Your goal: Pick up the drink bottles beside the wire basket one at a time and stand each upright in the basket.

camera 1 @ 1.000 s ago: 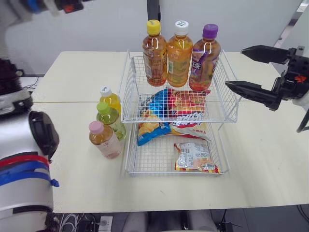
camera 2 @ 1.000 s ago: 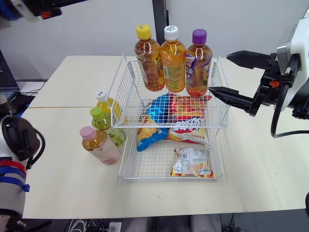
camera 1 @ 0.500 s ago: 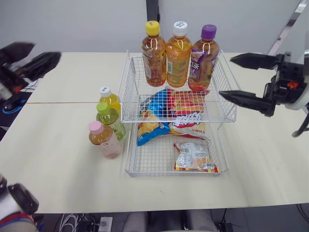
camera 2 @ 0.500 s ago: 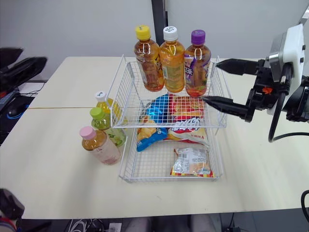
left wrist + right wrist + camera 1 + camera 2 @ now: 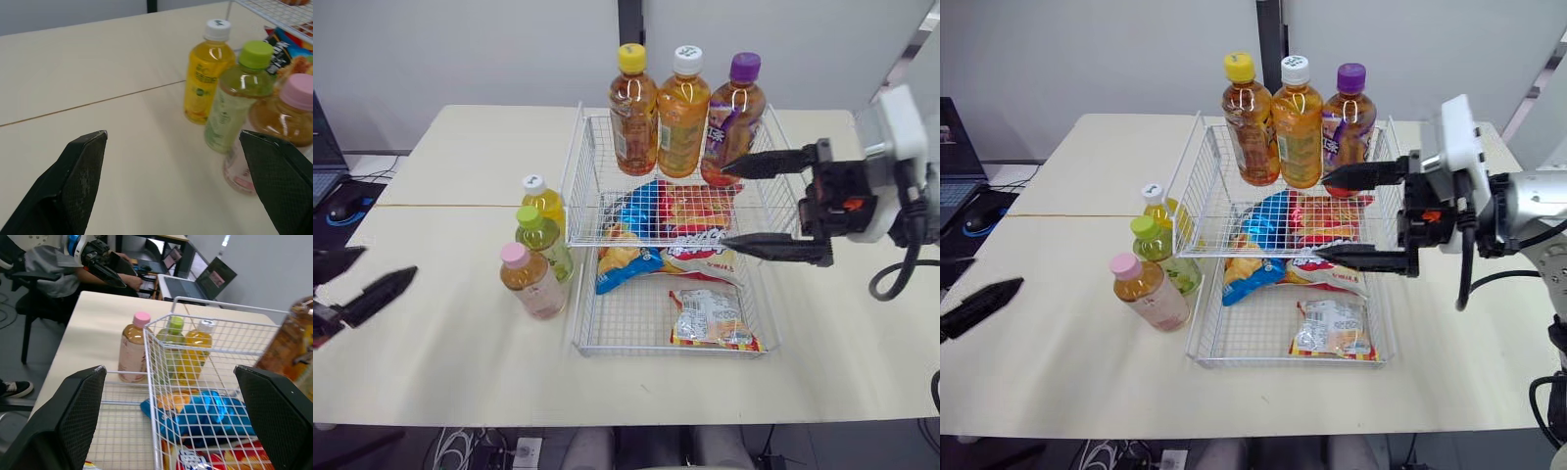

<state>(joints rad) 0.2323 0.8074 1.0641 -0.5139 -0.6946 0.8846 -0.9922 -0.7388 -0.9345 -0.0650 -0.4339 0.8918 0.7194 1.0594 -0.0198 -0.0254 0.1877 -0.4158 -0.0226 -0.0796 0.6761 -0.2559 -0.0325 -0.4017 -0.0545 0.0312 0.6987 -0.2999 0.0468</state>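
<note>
We judge the task about half done. Three drink bottles already stand upright along the back of the upper tier of the white wire basket: an amber bottle with a yellow cap, an orange bottle with a white cap and a dark bottle with a purple cap. Snack packets lie in the tiers below and in front of them.

Three bottles are left, standing close together on the cream tabletop just beside the basket's left wall. The yellow bottle with a white cap is farthest from us, the pale green bottle with a green cap sits in the middle, and the peach bottle with a pink cap is nearest.

The left gripper is spread wide and holds nothing. It hangs low over the tabletop, well apart from the cluster on its right, with its fingers pointing toward the bottles. The pink-capped one looks closest to it, so we take that as the likely next pick. The right gripper is also open and empty, hovering over the basket's right part with its upper finger near the purple-capped bottle.
</note>
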